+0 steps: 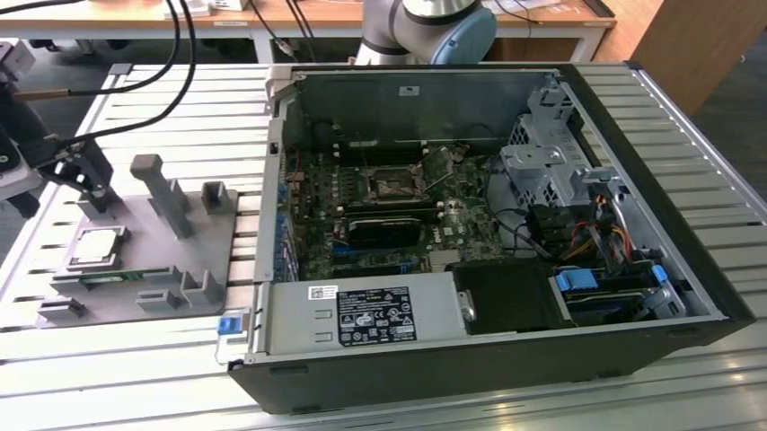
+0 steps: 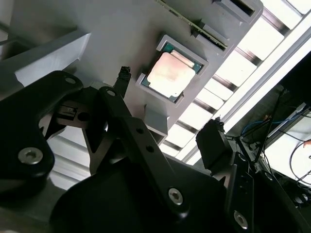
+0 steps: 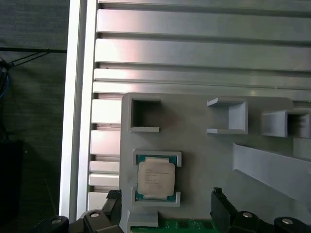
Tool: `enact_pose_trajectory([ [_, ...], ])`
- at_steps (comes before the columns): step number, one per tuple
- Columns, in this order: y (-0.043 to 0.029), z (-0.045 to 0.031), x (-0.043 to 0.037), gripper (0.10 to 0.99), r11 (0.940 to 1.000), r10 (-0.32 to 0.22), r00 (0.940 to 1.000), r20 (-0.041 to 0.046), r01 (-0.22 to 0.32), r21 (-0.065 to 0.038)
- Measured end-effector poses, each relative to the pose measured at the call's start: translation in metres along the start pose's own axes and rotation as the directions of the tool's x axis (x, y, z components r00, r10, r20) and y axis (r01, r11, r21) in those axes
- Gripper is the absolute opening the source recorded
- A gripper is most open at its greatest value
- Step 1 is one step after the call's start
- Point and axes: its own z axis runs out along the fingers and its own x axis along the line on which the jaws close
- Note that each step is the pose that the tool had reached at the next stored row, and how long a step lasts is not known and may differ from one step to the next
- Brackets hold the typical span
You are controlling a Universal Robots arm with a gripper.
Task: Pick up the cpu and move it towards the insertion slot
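Second wrist view: jaws (spread wide) hang above cpu (image 2: 170, 74).

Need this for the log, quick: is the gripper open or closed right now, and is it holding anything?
Gripper: open, holding nothing; the cpu lies untouched in the grey tray.

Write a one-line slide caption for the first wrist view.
Open end effector hovers over the small silvery square cpu, seated in a recess of the grey plastic tray on a slatted metal table.
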Motion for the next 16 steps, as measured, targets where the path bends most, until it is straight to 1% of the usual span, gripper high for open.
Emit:
enact_pose_trajectory([
  [16, -0.0005, 0.0071, 0.0028, 0.820, 1.0000, 0.000, 1.0000, 0.0001, 0.000, 0.000],
])
